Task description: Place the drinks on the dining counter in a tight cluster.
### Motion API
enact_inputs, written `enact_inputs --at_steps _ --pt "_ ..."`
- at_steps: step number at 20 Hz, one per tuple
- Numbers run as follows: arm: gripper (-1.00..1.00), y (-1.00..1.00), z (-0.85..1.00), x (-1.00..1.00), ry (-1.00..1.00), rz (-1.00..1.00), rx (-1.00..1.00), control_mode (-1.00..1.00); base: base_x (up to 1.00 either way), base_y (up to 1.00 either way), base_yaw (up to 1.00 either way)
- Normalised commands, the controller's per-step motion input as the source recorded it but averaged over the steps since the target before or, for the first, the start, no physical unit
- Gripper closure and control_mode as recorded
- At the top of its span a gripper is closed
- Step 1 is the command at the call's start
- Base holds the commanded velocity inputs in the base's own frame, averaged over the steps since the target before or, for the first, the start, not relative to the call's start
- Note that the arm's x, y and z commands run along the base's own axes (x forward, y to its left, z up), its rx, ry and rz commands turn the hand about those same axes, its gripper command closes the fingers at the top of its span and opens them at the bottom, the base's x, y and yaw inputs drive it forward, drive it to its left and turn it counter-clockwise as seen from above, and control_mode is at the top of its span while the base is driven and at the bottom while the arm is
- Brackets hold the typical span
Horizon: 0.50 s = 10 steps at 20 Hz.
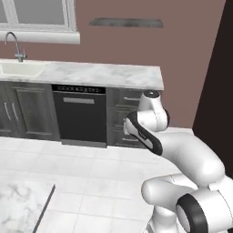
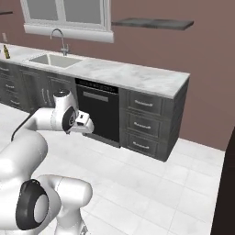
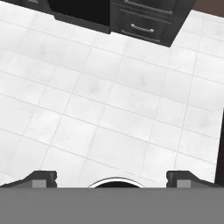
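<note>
The gripper [image 3: 112, 179] has its two dark finger tips [image 3: 41, 178] spread wide apart with nothing between them, poised over bare white floor tiles [image 3: 109, 109]. Beyond the tiles stand the dark drawers [image 3: 144, 24] and the black dishwasher [image 2: 98, 112] under the marble wall counter [image 2: 133, 75]. A slim brown beer bottle [image 2: 6, 51] stands upright at that counter's far left end, left of the sink [image 2: 49, 59]. A corner of the dining counter [image 1: 20, 205] shows at the left base view's lower left.
</note>
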Motion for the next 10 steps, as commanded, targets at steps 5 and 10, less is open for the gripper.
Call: enact_inputs --at_steps 5,10 --pt "-1.0 0.0 0.0 0.0 0.0 0.0 0.0 1.0 0.94 0.02 0.17" --pt "-1.0 0.0 0.0 0.0 0.0 0.0 0.0 1.0 0.92 0.0 0.27"
